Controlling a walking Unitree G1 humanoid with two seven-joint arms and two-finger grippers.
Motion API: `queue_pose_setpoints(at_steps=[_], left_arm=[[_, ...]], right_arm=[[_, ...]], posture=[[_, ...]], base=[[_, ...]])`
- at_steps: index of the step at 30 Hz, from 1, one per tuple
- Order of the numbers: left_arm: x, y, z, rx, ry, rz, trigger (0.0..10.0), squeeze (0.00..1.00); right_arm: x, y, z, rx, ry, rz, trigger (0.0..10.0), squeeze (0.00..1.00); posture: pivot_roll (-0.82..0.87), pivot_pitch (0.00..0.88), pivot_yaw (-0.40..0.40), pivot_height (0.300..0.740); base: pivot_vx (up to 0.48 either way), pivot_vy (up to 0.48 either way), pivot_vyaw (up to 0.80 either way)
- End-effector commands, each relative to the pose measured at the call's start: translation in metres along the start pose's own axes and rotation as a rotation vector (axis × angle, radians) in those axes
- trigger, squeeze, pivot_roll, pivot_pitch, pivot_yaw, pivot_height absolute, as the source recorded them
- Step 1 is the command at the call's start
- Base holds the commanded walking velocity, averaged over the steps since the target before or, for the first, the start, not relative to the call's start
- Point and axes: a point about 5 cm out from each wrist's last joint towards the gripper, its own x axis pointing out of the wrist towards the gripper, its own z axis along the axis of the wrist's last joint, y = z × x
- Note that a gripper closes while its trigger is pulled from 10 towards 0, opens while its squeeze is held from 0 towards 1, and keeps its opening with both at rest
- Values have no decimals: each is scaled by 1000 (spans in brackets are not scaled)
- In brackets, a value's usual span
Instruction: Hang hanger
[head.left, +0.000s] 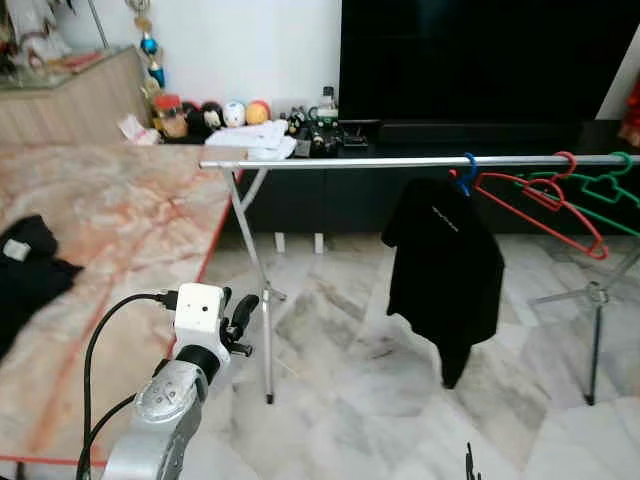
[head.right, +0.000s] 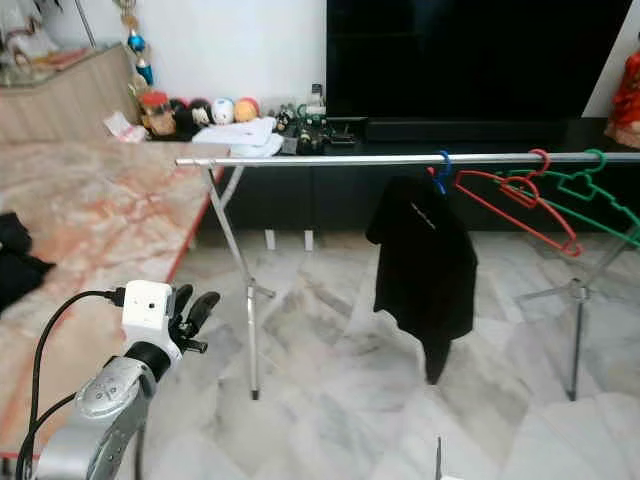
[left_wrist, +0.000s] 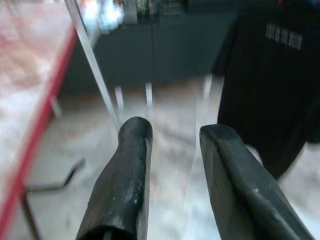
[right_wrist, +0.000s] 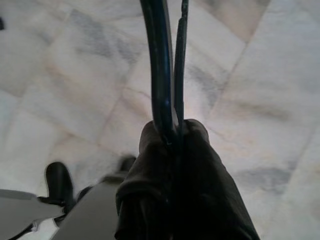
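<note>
The left arm (head.left: 165, 400) is raised in the near left of the scene, its silver forearm angled up and away, with a black cable looping off the wrist. The left gripper (left_wrist: 172, 140) points far and slightly right, its two black fingers (left_wrist: 125, 185) parted with a clear gap between them and nothing held. The right gripper (right_wrist: 172, 135) hangs low on the near right, pointing down at the floor, its fingers pressed together on a thin dark hanger (right_wrist: 162, 65) that runs out past the tips.
</note>
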Motion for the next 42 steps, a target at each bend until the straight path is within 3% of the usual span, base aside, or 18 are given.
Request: queue_pose_setpoints(at_steps=[1, 5, 7, 9, 10, 13, 14, 15, 19, 23, 25, 28, 32, 35, 42], left_arm=[[0, 1, -11, 39, 53, -23, 10000, 0], [-1, 4, -22, 65, 103, -38, 10000, 0], [-5, 1, -38, 81, 185, -139, 10000, 0], [-14, -3, -61, 225, 284, -270, 10000, 0], [-16, -2, -66, 258, 305, -289, 10000, 0], [-15, -2, -68, 269, 313, -292, 10000, 0], [-15, -1, -70, 294, 319, -297, 10000, 0], [-12, 0, -74, 334, 329, -321, 10000, 0], [-13, -8, -76, 445, 347, -480, 10000, 0], [-10, -10, -74, 452, 330, -525, 10000, 0], [-8, -13, -74, 464, 325, -594, 10000, 0], [-9, -18, -77, 458, 345, -711, 10000, 0], [-6, -23, -74, 463, 321, -797, 10000, 0], [-4, -27, -71, 445, 312, -848, 10000, 0], [-2, -35, -75, 447, 350, -979, 10000, 0]], right_arm=[[0, -2, 0, 5, -11, -5, 10000, 0], [0, -3, 2, -16, -25, 0, 10000, 0], [3, -3, 21, -55, -71, 16, 10000, 0], [6, -2, 70, -155, -179, 54, 10000, 0], [6, 1, 84, -209, -214, 94, 10000, 0], [6, 3, 89, -235, -228, 117, 10000, 0], [5, 9, 98, -301, -257, 182, 10000, 0], [2, 22, 115, -451, -314, 312, 10000, 0], [-7, 39, 137, -578, -382, 531, 10000, 0], [-14, 48, 139, -724, -321, 744, 10000, 0], [-18, 51, 135, -890, -254, 867, 10000, 0], [-22, 52, 135, -1036, -216, 940, 10000, 0], [-29, 60, 139, -1123, -203, 1050, 10000, 0], [-30, 67, 142, -1198, -232, 1047, 10000, 0], [-33, 83, 145, -1246, -263, 1081, 10000, 0]], posture=[[65, 57, 61, 740], [62, 60, 60, 740], [65, 59, 60, 740], [61, 61, 51, 740], [60, 62, 50, 740], [59, 64, 48, 740], [57, 63, 47, 740], [53, 61, 44, 740], [52, 59, 39, 740], [50, 55, 32, 740], [50, 53, 23, 740], [50, 52, 21, 740], [52, 43, 17, 740], [45, 42, 15, 740], [45, 43, 15, 740]], base=[[0, 0, 0], [0, 0, 0], [0, 0, 0], [0, 0, 0], [0, 0, 0], [0, 0, 0], [0, 0, 0], [0, 0, 0], [0, 0, 0], [0, 0, 0], [0, 0, 0], [0, 0, 0], [0, 0, 0], [0, 0, 0], [0, 0, 0]])
